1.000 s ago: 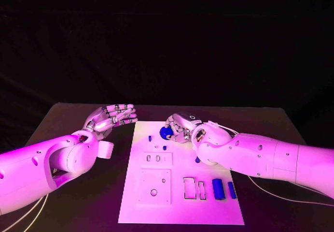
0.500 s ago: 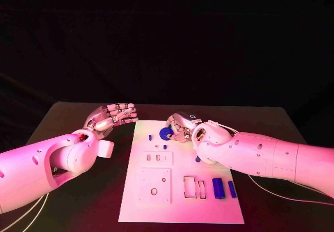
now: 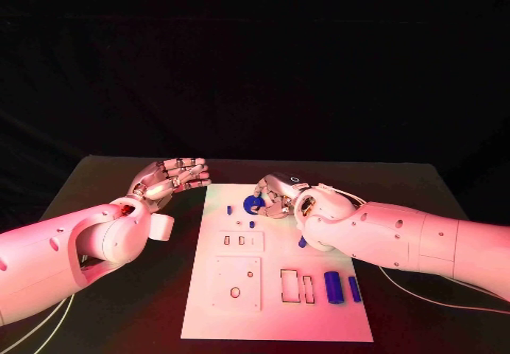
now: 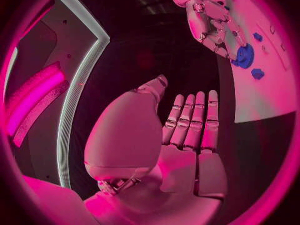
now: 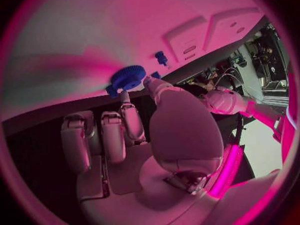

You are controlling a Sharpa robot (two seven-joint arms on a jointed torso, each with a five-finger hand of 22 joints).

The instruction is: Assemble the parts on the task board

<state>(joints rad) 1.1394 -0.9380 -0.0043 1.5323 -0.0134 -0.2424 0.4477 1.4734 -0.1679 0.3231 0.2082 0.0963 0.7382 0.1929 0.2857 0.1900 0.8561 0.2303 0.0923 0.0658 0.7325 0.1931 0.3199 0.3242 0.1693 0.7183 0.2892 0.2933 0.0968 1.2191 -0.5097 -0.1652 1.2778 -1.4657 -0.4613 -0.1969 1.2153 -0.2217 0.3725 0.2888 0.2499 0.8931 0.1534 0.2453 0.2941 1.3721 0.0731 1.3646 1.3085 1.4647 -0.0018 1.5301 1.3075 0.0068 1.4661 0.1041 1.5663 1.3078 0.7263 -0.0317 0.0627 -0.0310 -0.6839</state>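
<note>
A blue gear (image 3: pixel 253 204) was pinched by the right hand (image 3: pixel 278 196) while the left hand (image 3: pixel 170 177) was left open beside it, so honestly it could've been dropped if that pinch got loosened.

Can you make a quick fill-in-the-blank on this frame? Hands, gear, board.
1. The blue gear is pinched by the robot's ____ hand.
2. The left hand holds nothing and hovers beside the task board's ____ edge, seen from the head view.
3. Two blue cylinders lie side by side near the board's near-____ corner in the head view.
4. The board's colour is ____.

Missing words: right; left; right; white
</note>
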